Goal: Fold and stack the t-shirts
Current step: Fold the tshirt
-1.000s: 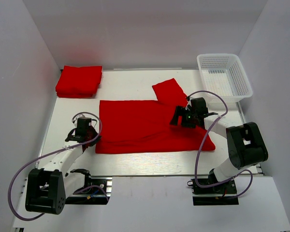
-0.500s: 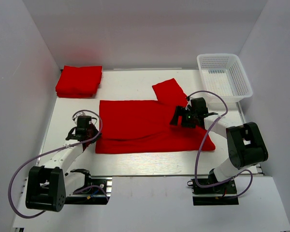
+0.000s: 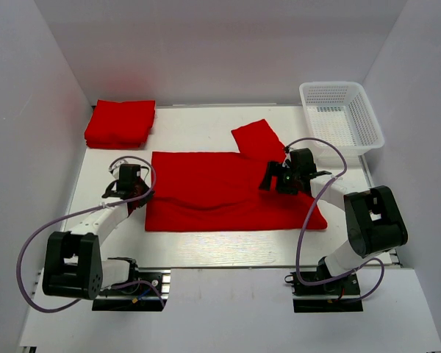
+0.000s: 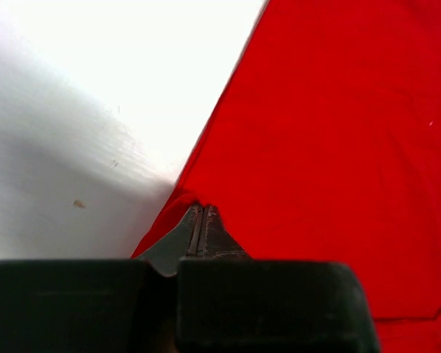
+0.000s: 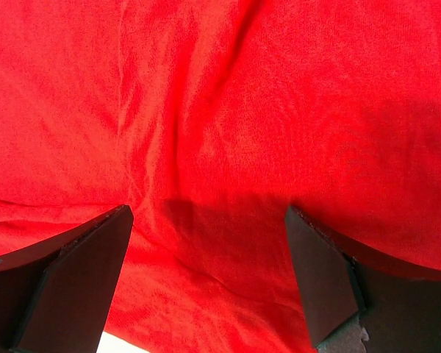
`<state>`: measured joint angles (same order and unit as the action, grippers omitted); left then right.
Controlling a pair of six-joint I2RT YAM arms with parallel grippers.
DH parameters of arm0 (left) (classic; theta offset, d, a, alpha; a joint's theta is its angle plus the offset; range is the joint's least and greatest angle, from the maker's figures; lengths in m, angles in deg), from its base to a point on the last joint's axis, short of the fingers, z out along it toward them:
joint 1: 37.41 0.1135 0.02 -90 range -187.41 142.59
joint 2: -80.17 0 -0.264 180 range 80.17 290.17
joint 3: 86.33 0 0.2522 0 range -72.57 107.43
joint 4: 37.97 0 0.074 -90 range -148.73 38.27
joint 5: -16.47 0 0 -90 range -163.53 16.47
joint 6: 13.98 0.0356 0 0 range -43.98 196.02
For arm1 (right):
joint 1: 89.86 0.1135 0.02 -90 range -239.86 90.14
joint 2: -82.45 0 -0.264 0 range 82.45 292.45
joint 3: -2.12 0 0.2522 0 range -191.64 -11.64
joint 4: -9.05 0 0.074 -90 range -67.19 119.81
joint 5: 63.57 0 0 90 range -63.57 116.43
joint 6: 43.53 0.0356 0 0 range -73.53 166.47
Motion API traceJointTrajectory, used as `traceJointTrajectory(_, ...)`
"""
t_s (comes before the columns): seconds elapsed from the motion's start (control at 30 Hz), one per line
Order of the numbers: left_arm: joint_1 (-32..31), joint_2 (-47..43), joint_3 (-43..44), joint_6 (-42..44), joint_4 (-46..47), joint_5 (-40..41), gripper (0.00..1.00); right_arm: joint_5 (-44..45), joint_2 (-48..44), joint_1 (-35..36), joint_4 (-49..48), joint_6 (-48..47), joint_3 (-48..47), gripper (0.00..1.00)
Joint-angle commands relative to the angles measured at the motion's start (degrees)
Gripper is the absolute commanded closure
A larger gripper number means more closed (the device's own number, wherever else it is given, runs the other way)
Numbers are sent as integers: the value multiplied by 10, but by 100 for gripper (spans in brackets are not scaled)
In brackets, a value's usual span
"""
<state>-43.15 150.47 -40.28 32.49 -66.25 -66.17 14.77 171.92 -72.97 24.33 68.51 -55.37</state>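
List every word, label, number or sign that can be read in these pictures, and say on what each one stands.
None can be read in any view.
The spread t-shirt, the folded t-shirts and the white basket carry no print or label.
Any marking on the left arm or the right arm is too small to tell.

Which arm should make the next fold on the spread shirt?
Left, probably. The left fingers are shut on the shirt at its left edge; the right fingers are open over the cloth, gripping nothing.
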Motion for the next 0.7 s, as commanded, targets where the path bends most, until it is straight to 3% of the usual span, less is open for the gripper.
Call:
traceJointTrajectory(0.0, 3, 23, 30, -3, -3, 18, 100, 23, 4, -3, 6, -5, -20, 10)
traceJointTrajectory(0.13, 3, 48, 61, -23, -44, 40, 100, 27, 2, -2, 7, -13, -28, 10)
traceJointTrajectory(0.17, 3, 59, 72, -23, -55, 45, 95, 28, -2, -3, 8, -14, -28, 10)
traceJointTrajectory(0.2, 3, 59, 78, -29, -67, 45, 80, 30, -4, -3, 9, -16, -30, 10)
traceJointTrajectory(0.23, 3, 64, 78, -29, -67, 50, 34, 30, -6, -3, 11, -17, -34, 10)
traceJointTrajectory(0.27, 3, 64, 84, -29, -74, 50, 16, 30, -15, -3, 12, -20, -37, 10)
traceJointTrajectory(0.33, 8, 64, 95, -36, -81, 57, 2, 30, -21, -3, 16, -26, -49, 10)
traceJointTrajectory(0.67, 8, 91, 203, 20, -45, 38, 0, 27, -4, -2, 56, -100, -164, 10)
